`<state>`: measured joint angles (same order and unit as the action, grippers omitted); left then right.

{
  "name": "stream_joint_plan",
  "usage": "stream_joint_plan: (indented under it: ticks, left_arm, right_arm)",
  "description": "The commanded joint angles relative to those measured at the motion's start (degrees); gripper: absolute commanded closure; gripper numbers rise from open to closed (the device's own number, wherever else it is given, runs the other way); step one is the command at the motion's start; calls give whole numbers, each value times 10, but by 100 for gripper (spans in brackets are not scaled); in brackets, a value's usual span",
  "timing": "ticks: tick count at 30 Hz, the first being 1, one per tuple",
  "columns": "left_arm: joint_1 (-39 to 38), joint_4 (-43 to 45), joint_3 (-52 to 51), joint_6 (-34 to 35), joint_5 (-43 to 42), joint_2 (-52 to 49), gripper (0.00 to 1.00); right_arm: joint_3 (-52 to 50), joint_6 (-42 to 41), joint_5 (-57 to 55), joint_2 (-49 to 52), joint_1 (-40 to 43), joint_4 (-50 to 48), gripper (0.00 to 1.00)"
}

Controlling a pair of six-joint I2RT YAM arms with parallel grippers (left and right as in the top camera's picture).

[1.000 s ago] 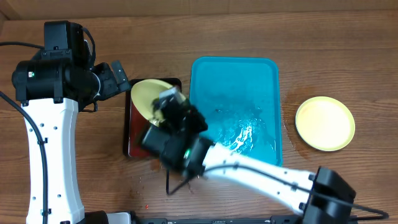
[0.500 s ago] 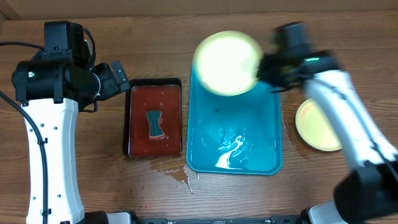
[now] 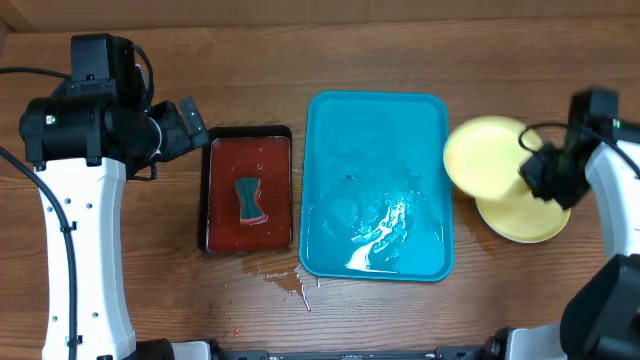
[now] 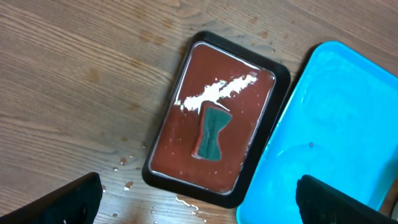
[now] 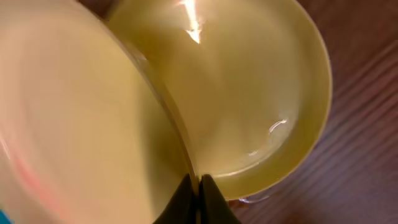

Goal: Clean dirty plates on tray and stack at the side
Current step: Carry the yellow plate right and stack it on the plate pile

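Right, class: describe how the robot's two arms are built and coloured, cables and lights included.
Both the left arm and right arm have white link shells joined by black joint housings. Thin black cables loop outside each. A green light glows on the right housing. The left fingers are black.

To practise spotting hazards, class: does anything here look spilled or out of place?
Yes: water droplets are spilled on the wooden table beside a corner of the dark red tray, next to the blue tray.
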<state>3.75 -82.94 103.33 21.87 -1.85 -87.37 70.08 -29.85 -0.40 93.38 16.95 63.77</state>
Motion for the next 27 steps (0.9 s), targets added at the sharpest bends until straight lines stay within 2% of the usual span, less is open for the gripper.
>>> stream_joint_plan:
  ticks: [1, 6, 10, 11, 13, 14, 21, 27]
  left_arm:
    - [-4, 1, 10, -13, 6, 8, 0]
    - [-4, 1, 10, -13, 6, 8, 0]
    - [-4, 1, 10, -13, 6, 8, 0]
    - [-4, 1, 10, -13, 6, 8, 0]
    - [-4, 1, 10, -13, 6, 8, 0]
    - [-4, 1, 10, -13, 6, 8, 0]
    - [-4, 1, 10, -13, 6, 8, 0]
    - [-4, 1, 10, -13, 6, 8, 0]
  right_arm:
    - [-69, -4, 6, -6, 50, -42, 96]
    - [-132, 3, 76, -6, 122, -91, 96]
    - [-141, 19, 85, -6, 150, -94, 96]
    - [-140, 23, 85, -6, 151, -94, 90]
    - [-140, 26, 85, -6, 151, -92, 68]
    - [-138, 26, 85, -7, 151, -88, 65]
    - [-110, 31, 88, -40, 149, -45, 57]
    - [-105, 121, 203, -132, 111, -45, 57]
